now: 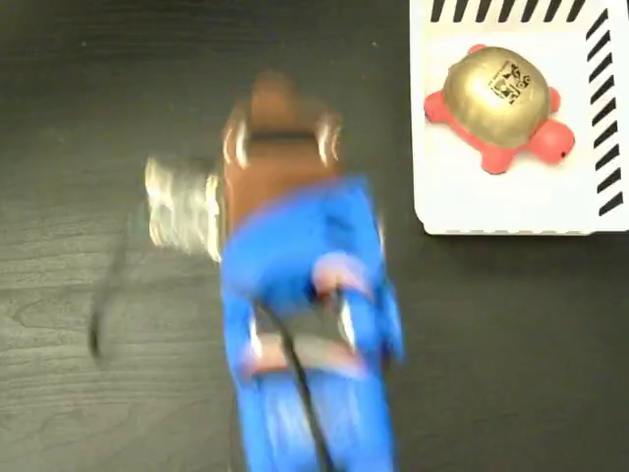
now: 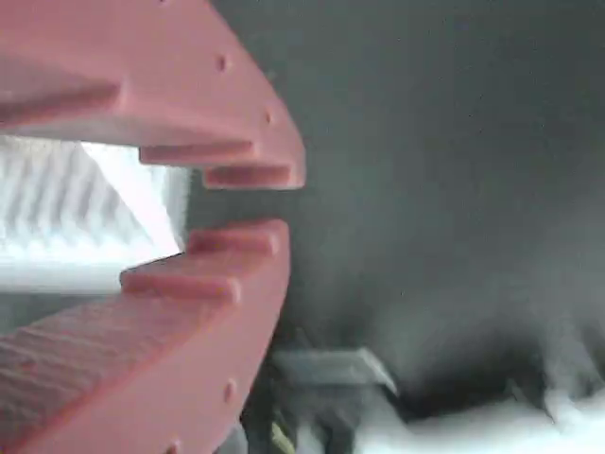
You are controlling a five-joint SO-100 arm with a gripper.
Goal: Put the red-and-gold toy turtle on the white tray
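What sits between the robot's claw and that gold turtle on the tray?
In the fixed view, only bare dark table and the white tray edge separate the gripper from the turtle.

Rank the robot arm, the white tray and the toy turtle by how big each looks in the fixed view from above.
1. The robot arm looks largest, though it is blurred and probably nearer the camera, which inflates it.
2. The white tray, cut off by the picture's edge.
3. The toy turtle, lying on the tray, is clearly the smallest.
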